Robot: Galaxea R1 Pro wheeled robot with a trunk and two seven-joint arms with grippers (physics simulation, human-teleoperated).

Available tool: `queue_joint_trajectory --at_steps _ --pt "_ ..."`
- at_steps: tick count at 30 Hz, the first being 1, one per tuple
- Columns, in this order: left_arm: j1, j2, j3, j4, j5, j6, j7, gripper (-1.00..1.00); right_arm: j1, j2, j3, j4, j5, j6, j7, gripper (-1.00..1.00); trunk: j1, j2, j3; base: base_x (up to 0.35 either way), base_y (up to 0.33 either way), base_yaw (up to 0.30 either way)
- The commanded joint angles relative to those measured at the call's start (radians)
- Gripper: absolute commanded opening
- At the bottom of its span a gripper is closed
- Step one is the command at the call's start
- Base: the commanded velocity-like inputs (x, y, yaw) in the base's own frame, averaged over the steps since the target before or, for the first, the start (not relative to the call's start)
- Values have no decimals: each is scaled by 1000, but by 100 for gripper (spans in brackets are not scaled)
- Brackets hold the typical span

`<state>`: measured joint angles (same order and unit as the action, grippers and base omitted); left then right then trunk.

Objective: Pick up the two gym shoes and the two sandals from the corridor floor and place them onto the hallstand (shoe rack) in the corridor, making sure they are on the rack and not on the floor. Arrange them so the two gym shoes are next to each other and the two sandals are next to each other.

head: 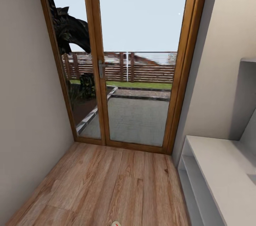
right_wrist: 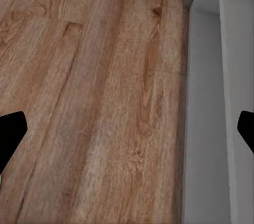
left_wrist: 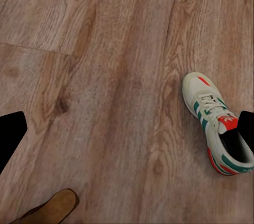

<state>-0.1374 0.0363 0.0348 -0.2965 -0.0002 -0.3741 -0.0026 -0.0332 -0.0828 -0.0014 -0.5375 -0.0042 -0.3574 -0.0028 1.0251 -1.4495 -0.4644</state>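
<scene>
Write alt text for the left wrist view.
A single off-white gym shoe with green stripes and red-orange accents lies on the wood-plank corridor floor, near one dark fingertip of the open left gripper. The tip of a brown sandal shows at the frame's edge.

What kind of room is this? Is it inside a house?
Yes, probably a home's entrance corridor: a narrow space ending in a wood-framed glass door to a garden, wood plank floor, a pale grey shoe rack beside it, and a sneaker on the floor.
</scene>
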Motion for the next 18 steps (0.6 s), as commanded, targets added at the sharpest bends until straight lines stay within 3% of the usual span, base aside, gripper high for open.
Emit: queue_joint_trajectory --at_steps 1,13,18 --pt "-1 0 2 1 0 -3 0 100 -1 0 0 1 0 -3 0 100 0 -1 -1 0 -2 0" --pt "-1 1 3 0 -1 -3 0 100 -1 0 0 1 0 -3 0 100 0 -1 -2 0 0 -2" --pt "-1 1 4 0 -1 -3 0 100 -1 0 0 1 0 -3 0 100 0 -1 -6 0 0 -108"
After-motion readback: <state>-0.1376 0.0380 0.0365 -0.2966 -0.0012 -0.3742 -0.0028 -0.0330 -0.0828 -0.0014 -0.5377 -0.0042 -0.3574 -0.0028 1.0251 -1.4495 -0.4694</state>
